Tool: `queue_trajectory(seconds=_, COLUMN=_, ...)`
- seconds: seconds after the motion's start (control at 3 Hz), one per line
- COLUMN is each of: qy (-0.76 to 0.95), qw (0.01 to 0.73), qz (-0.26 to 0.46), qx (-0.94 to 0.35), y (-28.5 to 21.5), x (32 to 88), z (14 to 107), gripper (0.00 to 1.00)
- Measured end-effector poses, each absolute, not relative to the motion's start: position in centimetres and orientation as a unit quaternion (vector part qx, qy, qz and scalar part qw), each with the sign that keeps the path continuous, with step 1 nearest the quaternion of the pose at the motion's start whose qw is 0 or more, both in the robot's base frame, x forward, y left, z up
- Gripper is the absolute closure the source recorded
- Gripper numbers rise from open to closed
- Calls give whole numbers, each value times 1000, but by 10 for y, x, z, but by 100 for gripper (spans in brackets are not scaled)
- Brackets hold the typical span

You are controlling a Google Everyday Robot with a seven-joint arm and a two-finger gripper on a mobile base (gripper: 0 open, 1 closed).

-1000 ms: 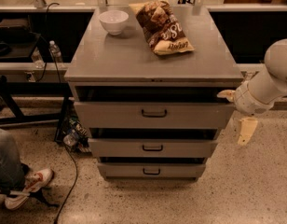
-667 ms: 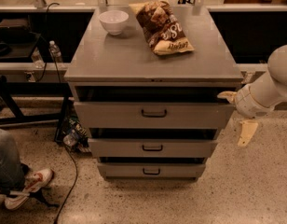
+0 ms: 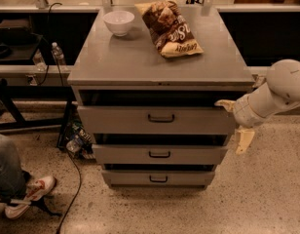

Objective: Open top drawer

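The top drawer (image 3: 121, 120) is the tallest grey front of the cabinet, with a dark bar handle (image 3: 161, 117) at its middle. A dark gap shows above its front panel. My gripper (image 3: 234, 122) is at the cabinet's right side, level with the top drawer, well to the right of the handle. It is open. The upper fingertip (image 3: 221, 103) is at the drawer's top right corner, and the lower finger (image 3: 244, 141) hangs down beside the cabinet. It holds nothing.
Two shorter drawers (image 3: 159, 154) (image 3: 158, 178) sit below. On the cabinet top (image 3: 116, 57) are a white bowl (image 3: 119, 22) and a chip bag (image 3: 170, 28). A person's leg and shoe (image 3: 28, 193) and a cable (image 3: 72, 189) are on the floor at left. A dark bench (image 3: 23, 72) stands behind at left.
My gripper has shifted slightly left, closer to the top drawer's right corner. The drawers have not visibly moved.
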State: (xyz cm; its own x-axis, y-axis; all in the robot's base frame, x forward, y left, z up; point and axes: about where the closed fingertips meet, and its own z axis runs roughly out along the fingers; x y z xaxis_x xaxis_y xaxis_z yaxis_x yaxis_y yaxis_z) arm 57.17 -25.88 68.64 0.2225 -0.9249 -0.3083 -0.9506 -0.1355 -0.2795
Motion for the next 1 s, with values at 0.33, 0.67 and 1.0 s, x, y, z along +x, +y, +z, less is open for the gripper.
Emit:
queue_trajectory(seconds=0.33, qy=609, qw=230, qz=24, qx=-759, y=-249, x=587, z=680, gripper=0)
queue_trajectory(seconds=0.67, qy=601, qw=249, qz=7, qx=-760, y=-242, x=605, z=679, gripper=0)
queue_trajectory(seconds=1.0, qy=596, qw=252, qz=-6, qx=-763, y=-234, x=620, z=672, gripper=0)
